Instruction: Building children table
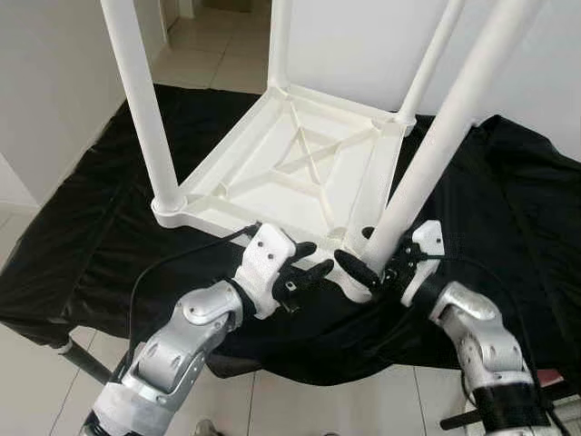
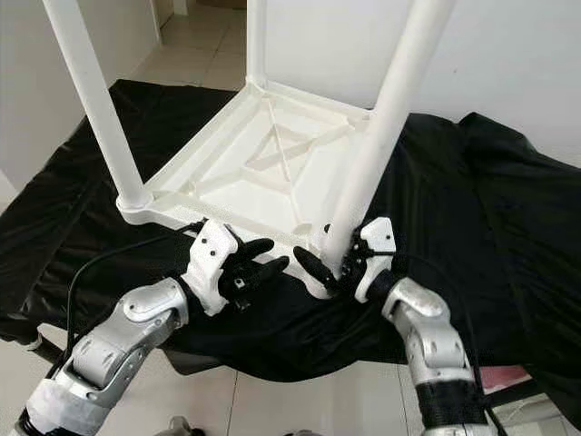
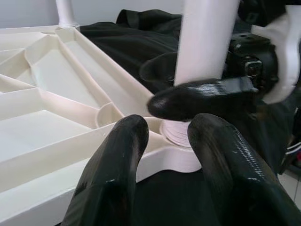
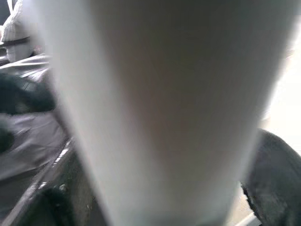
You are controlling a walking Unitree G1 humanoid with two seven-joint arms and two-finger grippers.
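Observation:
A white plastic children's table (image 1: pixel 300 159) lies upside down on a black cloth, with its legs pointing up. My right gripper (image 1: pixel 377 263) is shut on the near right leg (image 1: pixel 445 136) just above its corner socket (image 3: pixel 176 134). That leg leans toward the right. In the right wrist view the leg (image 4: pixel 164 108) sits very close between the fingers. My left gripper (image 1: pixel 313 259) is open at the table's near edge, just left of that socket, with nothing between its fingers (image 3: pixel 113 174).
The black cloth (image 1: pixel 91 236) covers a low surface and hangs over its near edge. Pale floor tiles (image 1: pixel 36 381) show below. The near left leg (image 1: pixel 141 100) and two far legs (image 1: pixel 280 41) stand upright. A white wall rises behind.

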